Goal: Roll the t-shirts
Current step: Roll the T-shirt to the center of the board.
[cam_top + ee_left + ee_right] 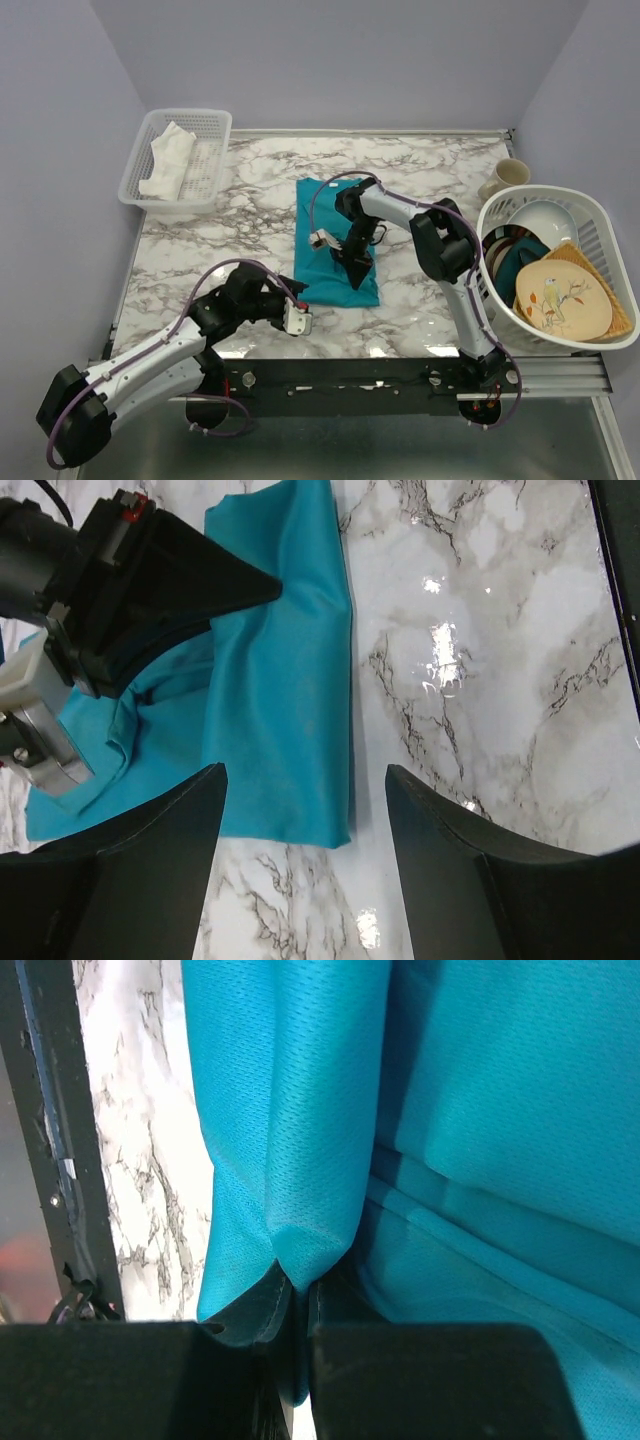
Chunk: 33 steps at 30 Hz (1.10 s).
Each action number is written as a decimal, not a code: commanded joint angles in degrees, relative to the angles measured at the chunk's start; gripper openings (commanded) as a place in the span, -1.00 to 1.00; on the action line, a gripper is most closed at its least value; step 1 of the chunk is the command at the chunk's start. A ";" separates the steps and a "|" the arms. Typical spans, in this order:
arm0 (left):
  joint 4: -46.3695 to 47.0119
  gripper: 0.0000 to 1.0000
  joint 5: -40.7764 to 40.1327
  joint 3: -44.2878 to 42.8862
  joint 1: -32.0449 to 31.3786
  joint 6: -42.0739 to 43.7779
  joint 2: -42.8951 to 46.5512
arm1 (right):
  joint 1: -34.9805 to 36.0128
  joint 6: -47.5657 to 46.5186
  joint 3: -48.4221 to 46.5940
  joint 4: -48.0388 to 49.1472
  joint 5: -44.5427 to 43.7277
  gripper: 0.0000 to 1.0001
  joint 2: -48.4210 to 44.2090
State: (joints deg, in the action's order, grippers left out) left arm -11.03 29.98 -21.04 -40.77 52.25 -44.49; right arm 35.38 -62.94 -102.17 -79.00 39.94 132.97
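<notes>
T-shirt (325,215) of teal-blue cloth is laid on the marble counter (250,200) at its middle, folded into a narrow strip that runs from the far side towards the near edge. The right pincer (357,272) is set down on the near half of the strip; in its own wrist view the right pincer (303,1300) is clenched on a raised fold of the t-shirt (500,1110), with the cloth pinched between the two fingers. The left pincer (297,320) is held just off the near left corner of the strip. Seen from its wrist, the left pincer (305,780) is released – the fingers are spread wide, and much of the folded t-shirt (290,680), bare counter and the right pincer are seen past them.

Folding is judged to be done and rolling not yet begun, since no turned-over coil is seen at either end. For the next move, the near hem is best taken by both pincers and turned over evenly towards the far end – the rumpled left corner should be flattened first, or a lopsided roll is likely.
</notes>
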 commanded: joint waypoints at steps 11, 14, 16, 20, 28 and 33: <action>14.09 0.33 -22.12 2.66 -16.09 7.42 -13.16 | 1.36 -9.67 -6.81 -8.44 2.07 -0.89 2.56; 17.17 0.31 -27.14 3.90 -17.23 9.35 -16.76 | 1.36 -8.96 -7.34 -8.36 1.89 -0.88 3.26; 17.70 0.32 -28.04 5.12 -17.32 9.89 -16.68 | 1.45 -8.96 -7.08 -8.36 1.46 -0.88 3.35; 17.89 0.36 -31.56 8.20 -17.94 10.50 -13.88 | 1.62 -8.43 -6.90 -8.36 0.40 -0.88 4.14; 19.11 0.43 -35.33 14.18 -17.94 12.18 -9.82 | 3.12 -4.57 -9.54 -8.36 -2.85 -0.87 8.10; 24.73 0.43 -37.53 14.27 -17.94 11.12 -16.57 | 3.47 -4.30 -9.45 -8.36 -3.47 -0.87 8.62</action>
State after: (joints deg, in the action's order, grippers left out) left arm 11.55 -3.77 -8.56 -58.63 64.10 -55.53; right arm 37.74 -67.29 -111.50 -79.90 40.29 137.67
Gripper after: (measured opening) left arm 0.711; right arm 0.135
